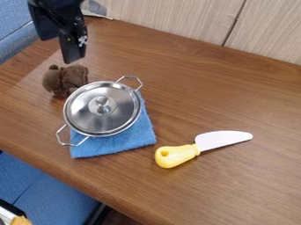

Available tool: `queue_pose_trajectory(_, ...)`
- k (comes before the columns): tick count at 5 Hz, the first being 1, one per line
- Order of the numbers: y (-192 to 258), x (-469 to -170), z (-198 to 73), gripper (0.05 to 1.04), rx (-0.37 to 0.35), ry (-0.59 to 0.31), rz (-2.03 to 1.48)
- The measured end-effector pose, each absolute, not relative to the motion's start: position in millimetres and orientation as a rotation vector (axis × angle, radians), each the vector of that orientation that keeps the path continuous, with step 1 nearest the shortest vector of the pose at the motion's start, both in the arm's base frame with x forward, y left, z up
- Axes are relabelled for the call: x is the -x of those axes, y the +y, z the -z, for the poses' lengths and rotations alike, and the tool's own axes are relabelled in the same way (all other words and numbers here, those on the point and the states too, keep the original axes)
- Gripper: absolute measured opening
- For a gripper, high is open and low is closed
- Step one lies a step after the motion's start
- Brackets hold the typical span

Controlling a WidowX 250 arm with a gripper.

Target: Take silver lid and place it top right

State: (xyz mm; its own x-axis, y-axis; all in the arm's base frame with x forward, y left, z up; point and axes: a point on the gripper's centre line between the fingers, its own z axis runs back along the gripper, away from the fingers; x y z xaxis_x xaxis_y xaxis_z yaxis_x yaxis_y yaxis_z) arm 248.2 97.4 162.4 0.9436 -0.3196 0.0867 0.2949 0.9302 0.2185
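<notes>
The black gripper (pixel 59 51) hangs at the top left, near a fuzzy brown thing (pixel 66 79). Its 2 fingers are spread apart, with nothing pinched between them. The shiny silver lid (pixel 88 113) sits flat on a pot (pixel 110 134) with 2 loop handles. The pot is on a blue cloth (pixel 130 137), left of the middle of the brown table (pixel 235 96). A toy knife (pixel 220 139) lies to the right, its yellow handle toward the cloth.

With black arm (pixel 59 5) in from top edge at upper left, with black tool (pixel 66 52) pointed downward, slightly tilted, marked in white.
</notes>
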Motion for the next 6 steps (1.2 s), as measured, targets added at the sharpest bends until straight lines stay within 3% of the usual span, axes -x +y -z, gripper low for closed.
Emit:
queue_pose_trajectory(2,49,-234,-133,1.001,-0.134,-0.051,0.48)
queue_pose_trajectory(4,26,-225,-115,1.001,-0.149,-0.01,0.603)
queue_pose_trajectory(6,31,-226,-114,1.001,-0.18,0.001,0.582)
